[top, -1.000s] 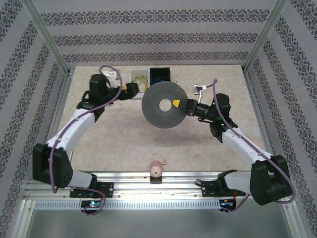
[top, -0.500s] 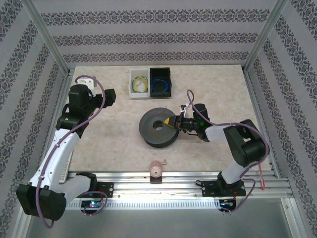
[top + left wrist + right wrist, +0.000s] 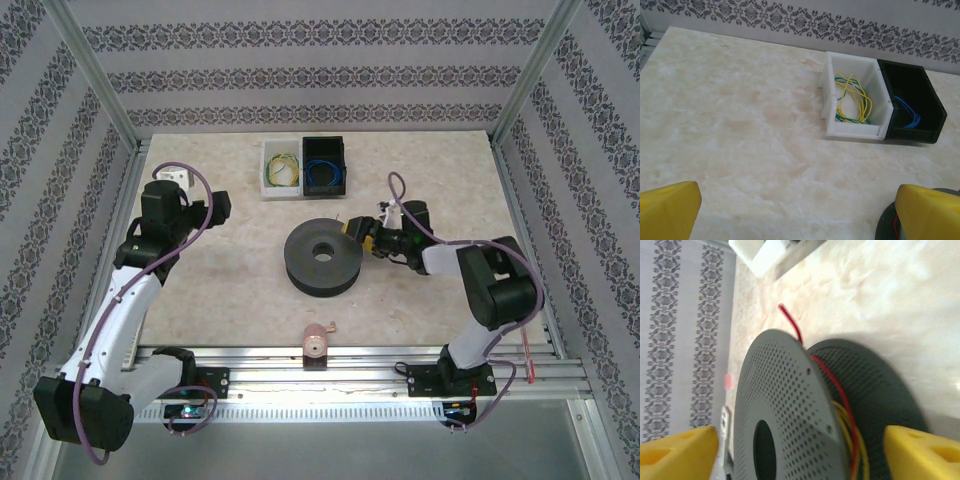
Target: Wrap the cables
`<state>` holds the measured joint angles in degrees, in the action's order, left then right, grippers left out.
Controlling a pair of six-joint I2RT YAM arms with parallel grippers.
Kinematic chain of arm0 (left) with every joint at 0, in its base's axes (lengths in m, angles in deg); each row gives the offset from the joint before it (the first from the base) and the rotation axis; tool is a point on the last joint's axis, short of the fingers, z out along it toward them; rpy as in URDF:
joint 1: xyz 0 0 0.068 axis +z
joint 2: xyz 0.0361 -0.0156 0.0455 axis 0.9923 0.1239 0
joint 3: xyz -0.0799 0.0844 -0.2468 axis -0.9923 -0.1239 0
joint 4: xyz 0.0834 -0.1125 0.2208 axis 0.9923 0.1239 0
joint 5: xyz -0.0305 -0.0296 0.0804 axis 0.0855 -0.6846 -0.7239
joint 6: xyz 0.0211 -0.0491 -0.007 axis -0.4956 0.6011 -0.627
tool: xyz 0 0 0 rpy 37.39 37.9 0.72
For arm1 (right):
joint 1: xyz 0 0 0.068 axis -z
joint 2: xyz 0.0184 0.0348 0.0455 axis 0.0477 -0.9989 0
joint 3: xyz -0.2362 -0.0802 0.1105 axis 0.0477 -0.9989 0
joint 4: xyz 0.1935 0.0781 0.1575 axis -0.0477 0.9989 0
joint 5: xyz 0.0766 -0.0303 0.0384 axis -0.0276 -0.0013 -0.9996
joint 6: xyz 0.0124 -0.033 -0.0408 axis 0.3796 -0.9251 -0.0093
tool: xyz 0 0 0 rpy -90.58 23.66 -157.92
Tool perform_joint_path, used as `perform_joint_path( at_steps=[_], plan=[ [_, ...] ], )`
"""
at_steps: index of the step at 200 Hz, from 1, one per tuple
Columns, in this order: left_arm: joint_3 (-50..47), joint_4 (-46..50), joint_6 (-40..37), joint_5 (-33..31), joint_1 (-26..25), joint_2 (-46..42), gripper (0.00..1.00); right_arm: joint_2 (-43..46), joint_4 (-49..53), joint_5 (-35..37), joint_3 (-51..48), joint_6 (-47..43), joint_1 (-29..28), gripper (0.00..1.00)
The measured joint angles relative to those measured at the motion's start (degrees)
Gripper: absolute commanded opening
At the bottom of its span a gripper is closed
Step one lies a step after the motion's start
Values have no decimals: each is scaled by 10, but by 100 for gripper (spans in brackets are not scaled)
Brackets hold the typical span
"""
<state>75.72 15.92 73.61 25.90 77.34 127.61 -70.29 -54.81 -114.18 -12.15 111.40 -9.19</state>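
A dark grey perforated spool [image 3: 322,258] lies flat on the table's middle. The red cable [image 3: 836,385] is wound between its flanges beside a yellow wire [image 3: 860,450], and its free end [image 3: 790,322] sticks out past the rim. My right gripper [image 3: 358,230] sits at the spool's right rim, open, with both yellow fingertips [image 3: 922,452] wide either side of the spool [image 3: 785,415]. My left gripper [image 3: 215,205] hangs open over bare table at the left. Between its fingertips [image 3: 667,212] is only tabletop, and the spool's edge [image 3: 886,226] peeks in at the lower right.
A white bin [image 3: 279,168] with a yellow-green wire coil [image 3: 852,97] and a black bin [image 3: 325,165] with a blue wire coil [image 3: 907,114] stand at the back. A small pink holder [image 3: 317,342] sits on the front rail.
The right gripper brought the spool down from upright in the air to flat on the table and let it go. The left arm pulled back from the bins to the left.
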Motion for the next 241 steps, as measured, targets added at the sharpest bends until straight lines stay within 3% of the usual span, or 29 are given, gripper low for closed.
perform_joint_path(
  at_steps=[24,51,66,90,105,131,163,176,195,241],
  plan=[
    [-25,-29,-1,-19,5,-12,100,99,132,23,13,-80,70,98],
    [-103,-98,-1,-46,15,-45,100,236,263,118,46,-222,122,98],
    [-155,-150,-3,-78,19,-46,100,314,256,176,27,-292,122,98],
    [-263,-276,-18,-130,22,-5,100,414,122,280,-96,-382,116,98],
    [-322,-350,-25,-155,27,59,99,389,67,333,-146,-418,117,98],
    [-347,-408,-40,-170,34,153,99,253,-2,385,-158,-453,117,98],
    [-338,-581,-66,-156,46,242,100,142,-84,395,-157,-452,126,98],
    [-319,-605,-82,-131,48,285,100,93,-148,395,-156,-450,126,98],
    [-326,-682,-94,-107,49,322,100,79,-172,395,-161,-445,132,98],
    [-329,-723,-107,-87,49,325,100,79,-205,419,-160,-444,124,98]
  ],
)
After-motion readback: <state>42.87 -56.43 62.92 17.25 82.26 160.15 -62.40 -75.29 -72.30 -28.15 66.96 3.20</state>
